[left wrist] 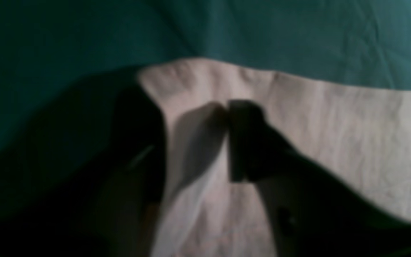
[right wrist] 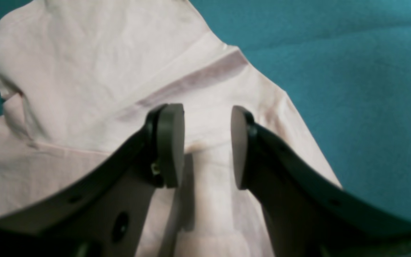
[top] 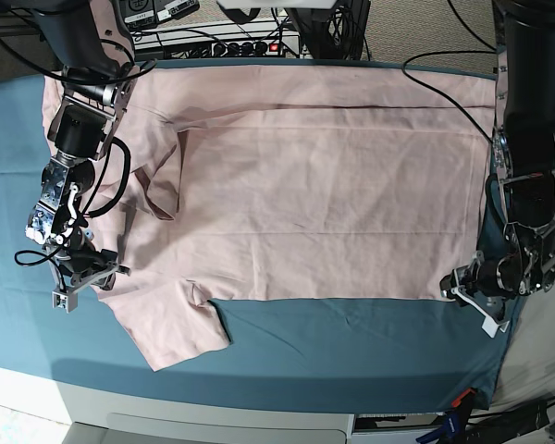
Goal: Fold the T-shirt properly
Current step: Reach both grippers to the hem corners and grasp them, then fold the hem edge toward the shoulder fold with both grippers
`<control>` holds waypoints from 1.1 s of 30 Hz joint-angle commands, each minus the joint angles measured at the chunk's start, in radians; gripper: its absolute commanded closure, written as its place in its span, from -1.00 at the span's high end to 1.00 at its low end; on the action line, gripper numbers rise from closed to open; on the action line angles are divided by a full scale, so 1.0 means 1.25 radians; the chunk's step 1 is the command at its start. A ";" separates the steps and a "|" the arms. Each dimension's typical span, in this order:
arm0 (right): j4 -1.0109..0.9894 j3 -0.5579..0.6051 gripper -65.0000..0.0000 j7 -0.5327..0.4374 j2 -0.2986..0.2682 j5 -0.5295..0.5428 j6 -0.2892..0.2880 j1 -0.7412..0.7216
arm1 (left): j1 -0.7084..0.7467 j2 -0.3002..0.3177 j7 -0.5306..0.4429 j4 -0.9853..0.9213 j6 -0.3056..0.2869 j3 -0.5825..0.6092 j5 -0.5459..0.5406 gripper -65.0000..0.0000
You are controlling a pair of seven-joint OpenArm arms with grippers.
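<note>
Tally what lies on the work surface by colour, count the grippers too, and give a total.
Pale pink: 1, the T-shirt
Teal: 1, the cloth under it
Black grippers: 2, the left gripper and the right gripper
Total: 4

The left wrist view is dark and blurred: the black left gripper (left wrist: 194, 142) shows only as two dim shapes over the pale pink cotton T-shirt (left wrist: 334, 142), and whether cloth is pinched between them cannot be told. In the base view the top edge of the T-shirt (top: 333, 185) runs behind cables and equipment, and the teal cloth-covered surface (top: 351, 351) is cut off at the left edge. There both arms hide the cloth beneath them, and the right gripper (top: 79, 277) is small but visibly part open.
</note>
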State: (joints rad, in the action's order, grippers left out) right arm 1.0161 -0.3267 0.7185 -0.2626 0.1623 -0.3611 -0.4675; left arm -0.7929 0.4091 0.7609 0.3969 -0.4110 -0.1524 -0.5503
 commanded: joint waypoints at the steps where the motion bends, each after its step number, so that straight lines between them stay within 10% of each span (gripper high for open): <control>1: 0.014 -0.001 -0.32 -0.034 -0.012 0.010 -0.001 -0.025 | -0.026 0.008 -0.009 0.012 -0.004 -0.003 -0.008 -0.65; 3: 0.014 -0.001 -0.32 -0.053 -0.014 0.009 -0.001 -0.025 | -0.026 0.008 -0.008 0.012 -0.004 -0.003 -0.008 -1.00; 19: -0.287 -0.001 -0.09 -0.188 -0.146 -0.073 0.035 -0.204 | -0.027 0.019 0.009 0.016 -0.047 -0.003 -0.035 -1.00; 33: -0.425 -0.001 0.01 -0.168 -0.096 -0.031 0.007 -0.180 | -0.027 0.018 0.013 0.016 -0.049 -0.003 -0.050 -1.00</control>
State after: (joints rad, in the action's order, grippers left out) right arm 0.4778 -0.3271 0.4858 -0.3840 0.1150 -0.3401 -0.6739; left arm -0.7906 0.4187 0.7918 0.3992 -0.4637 -0.1524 -0.5957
